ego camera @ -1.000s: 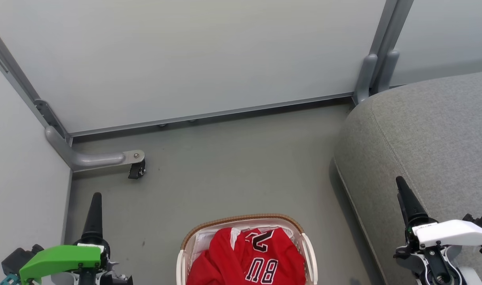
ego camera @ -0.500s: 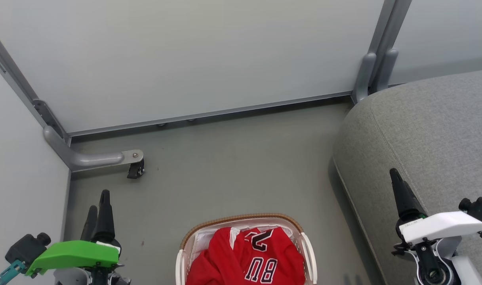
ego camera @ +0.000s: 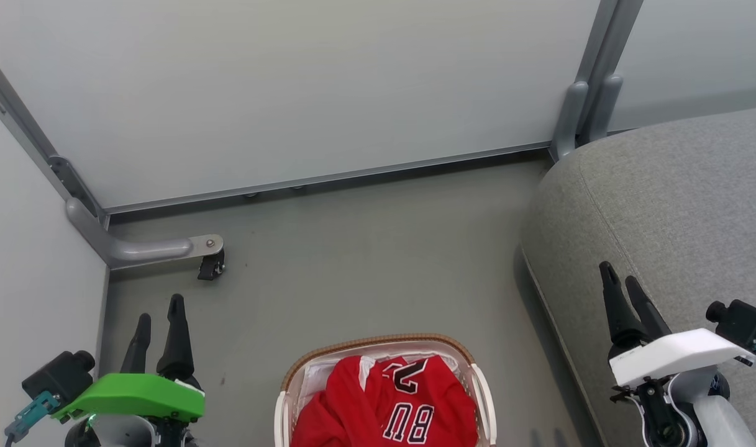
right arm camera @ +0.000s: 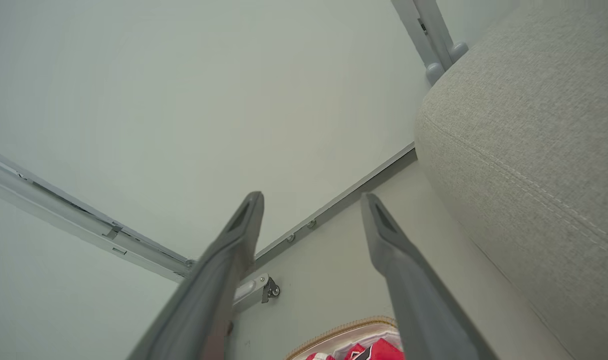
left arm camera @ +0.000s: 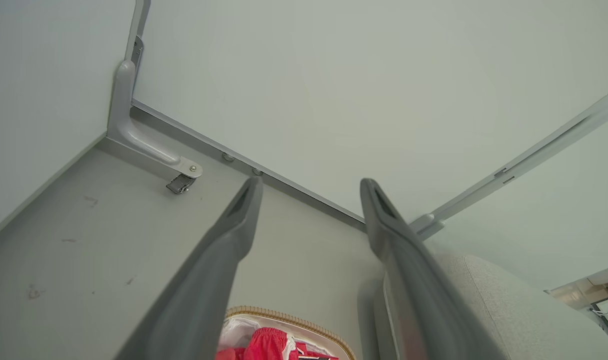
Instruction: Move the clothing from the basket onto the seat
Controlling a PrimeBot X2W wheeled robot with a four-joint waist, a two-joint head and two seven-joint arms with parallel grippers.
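Clothing (ego camera: 384, 406) fills the basket (ego camera: 378, 343); I read only "BU" and "2", rest cut off. Left gripper (ego camera: 160, 307) and right gripper (ego camera: 620, 273) flank the basket, fingers parted, empty

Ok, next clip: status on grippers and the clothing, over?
Left gripper open, empty, left of basket. Right gripper open, empty, by the seat. Clothing in basket, not yet gripped. No obstacle seen between basket and seat.

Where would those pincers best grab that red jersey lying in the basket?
Probably the raised fold on the red jersey, toward the head view's left, reached from straight above. The basket walls block the sides, and the heaped cloth offers a ridge to pinch.
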